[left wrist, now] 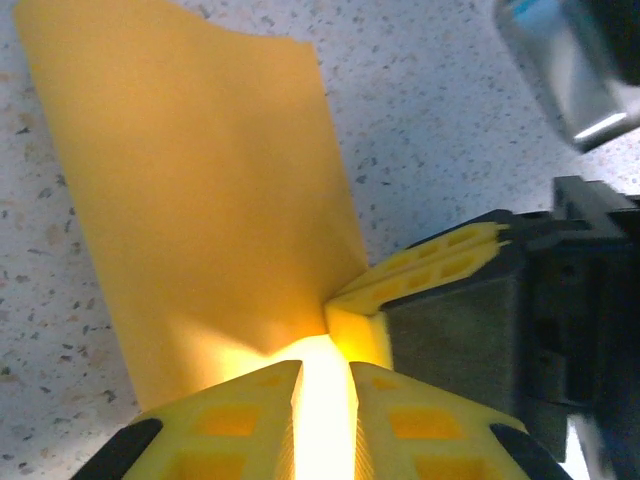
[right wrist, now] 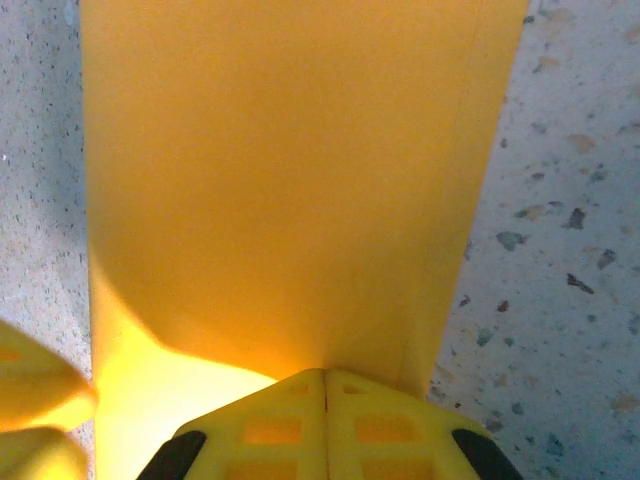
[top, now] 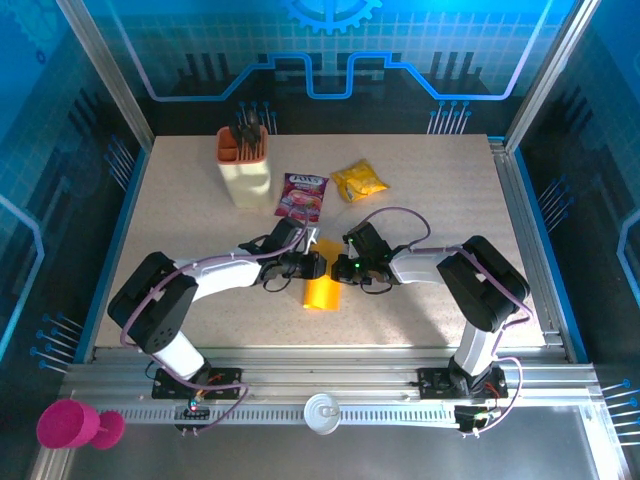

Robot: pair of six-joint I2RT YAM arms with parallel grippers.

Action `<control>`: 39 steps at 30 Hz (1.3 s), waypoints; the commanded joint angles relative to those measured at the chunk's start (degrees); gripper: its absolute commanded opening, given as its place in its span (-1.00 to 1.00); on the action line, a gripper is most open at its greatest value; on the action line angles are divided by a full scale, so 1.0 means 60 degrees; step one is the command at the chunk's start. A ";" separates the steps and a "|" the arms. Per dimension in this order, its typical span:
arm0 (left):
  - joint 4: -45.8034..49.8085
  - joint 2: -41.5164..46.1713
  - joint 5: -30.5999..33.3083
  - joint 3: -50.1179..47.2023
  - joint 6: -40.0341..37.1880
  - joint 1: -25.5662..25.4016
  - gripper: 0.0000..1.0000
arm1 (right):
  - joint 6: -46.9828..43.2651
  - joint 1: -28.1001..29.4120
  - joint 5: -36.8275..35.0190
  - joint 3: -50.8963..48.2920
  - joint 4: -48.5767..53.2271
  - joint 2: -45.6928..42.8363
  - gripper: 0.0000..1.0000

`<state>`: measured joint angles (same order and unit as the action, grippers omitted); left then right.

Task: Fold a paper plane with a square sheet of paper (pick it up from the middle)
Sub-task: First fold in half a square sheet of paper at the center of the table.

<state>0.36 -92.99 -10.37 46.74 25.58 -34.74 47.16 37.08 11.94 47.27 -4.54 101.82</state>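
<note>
One folded square sheet of paper [top: 322,292], long axis near-to-far

Blue light floods the walls [top: 420,50] beyond the square sheet of paper [top: 322,292]. Close up, glare whitens its near edge, soft shadow crosses it, metal [left wrist: 570,70] right of it blurs.

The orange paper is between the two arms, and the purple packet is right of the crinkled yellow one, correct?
No: the top view shows the purple packet left of the crinkled yellow packet. The orange paper is placed as you say.
</note>
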 commanded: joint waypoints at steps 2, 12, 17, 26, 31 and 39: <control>-0.0412 -0.0243 0.0063 -0.0397 0.0127 0.0136 -0.63 | 0.0062 0.0053 -0.0577 -0.0281 0.0745 0.0535 -0.86; -0.1107 -0.0739 0.0271 -0.1036 0.0402 0.0179 -0.68 | 0.0058 0.0034 -0.0571 -0.0278 0.0712 0.0665 -1.00; -0.1150 -0.0586 0.0245 -0.1154 0.0576 0.0189 -0.72 | 0.0047 0.0031 -0.0526 -0.0246 0.0669 0.0718 -1.00; -0.0550 0.0431 -0.0087 -0.0131 0.0493 0.0553 -0.57 | -0.0052 -0.0028 -0.0537 -0.0292 0.0727 0.0674 -1.00; -0.0710 -0.0062 -0.0373 0.0130 0.0384 0.0864 -0.73 | -0.0065 -0.0039 -0.0522 -0.0327 0.0720 0.0682 -1.00; -0.1313 -0.0992 -0.0350 -0.0122 0.0488 0.0999 -0.78 | -0.0140 -0.0061 -0.0492 -0.0347 0.0730 0.0663 -1.00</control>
<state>-5.69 -97.03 -11.46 46.78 28.42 -29.17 47.11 37.06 12.03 47.27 -6.07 102.48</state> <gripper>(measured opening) 0.109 0.056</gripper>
